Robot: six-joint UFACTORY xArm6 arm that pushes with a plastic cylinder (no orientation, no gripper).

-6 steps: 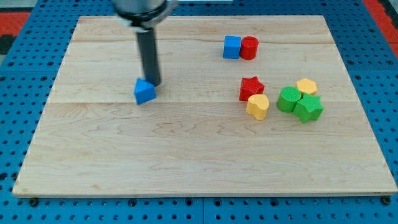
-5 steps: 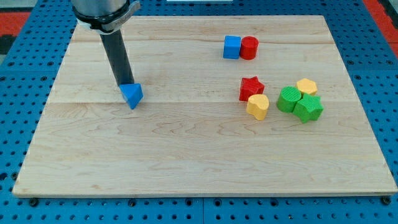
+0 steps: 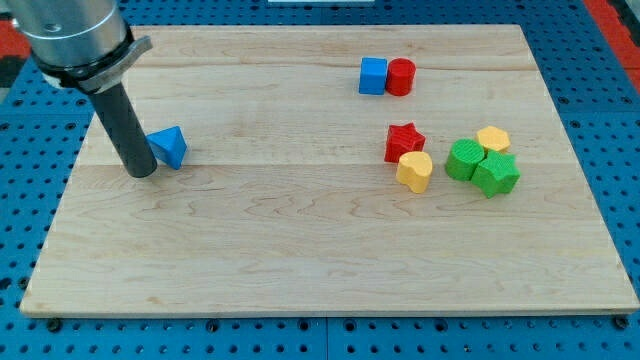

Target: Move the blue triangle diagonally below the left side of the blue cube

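The blue triangle point(image 3: 169, 146) lies on the wooden board point(image 3: 330, 240) at the view's left. My tip point(image 3: 142, 173) rests on the board just to the triangle's lower left, touching or nearly touching its left side. The blue cube point(image 3: 373, 76) stands far off at the view's upper right, against the left side of a red cylinder point(image 3: 401, 76).
A red star point(image 3: 404, 141) and a yellow block point(image 3: 414, 171) sit below the cube. Two green blocks point(image 3: 482, 167) and another yellow block point(image 3: 493, 139) cluster at the view's right. The rod's wide grey body point(image 3: 72, 35) rises at the view's upper left.
My tip has swept leftward and slightly down, passing from the triangle's upper right to its lower left. The blue triangle has slid left and turned.
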